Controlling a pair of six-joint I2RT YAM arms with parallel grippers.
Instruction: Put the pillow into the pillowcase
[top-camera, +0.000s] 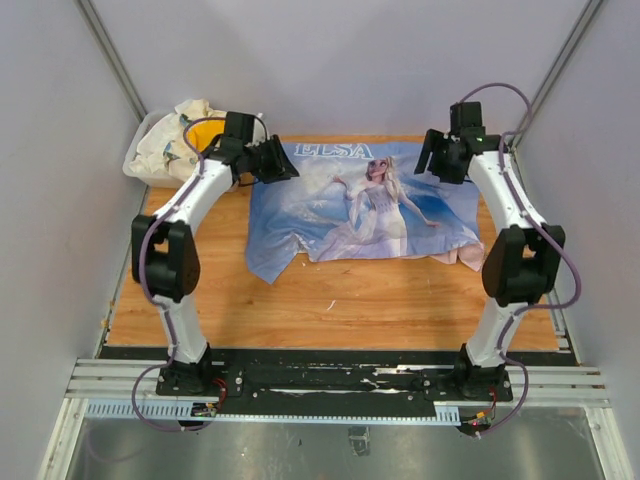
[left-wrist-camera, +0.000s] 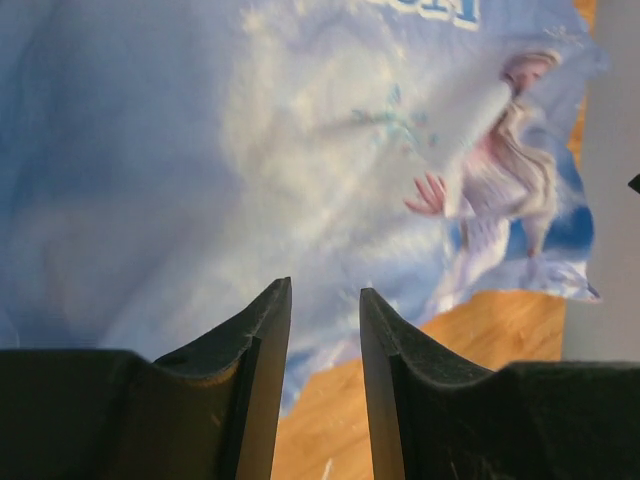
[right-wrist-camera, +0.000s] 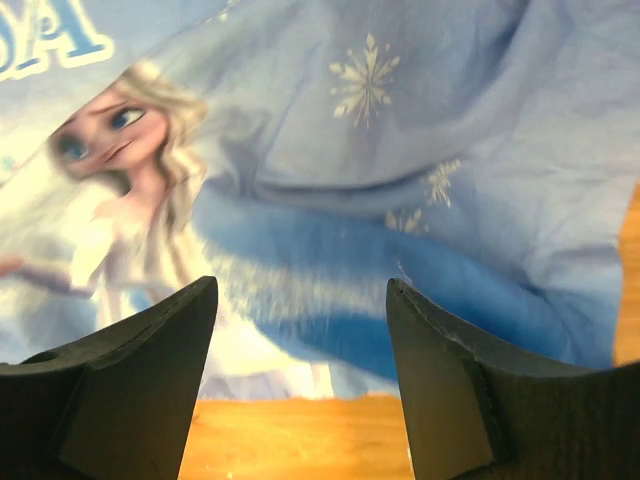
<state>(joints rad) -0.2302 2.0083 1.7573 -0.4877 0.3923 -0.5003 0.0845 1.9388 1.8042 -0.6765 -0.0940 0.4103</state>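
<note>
1. Pillowcase (top-camera: 360, 210) lies spread print-up on the table (top-camera: 400, 300), from centre toward 12 o'clock.
2. Pillow: not inside the case, which lies flat.
3. Left gripper (left-wrist-camera: 325, 295) hovers over the case's 10 o'clock corner, fingers narrowly parted, nothing between them.
4. Right gripper (right-wrist-camera: 300, 290) hovers at the 2 o'clock corner, jaws wide apart, holding nothing.
5. Cloth bundle (top-camera: 165, 150) sits at 10 o'clock, apart from the case; leave it alone.
6. Likely step: gripping the case. Pinch only the top layer at the hem, both sides level, so the mouth opens instead of clamping shut.
</note>
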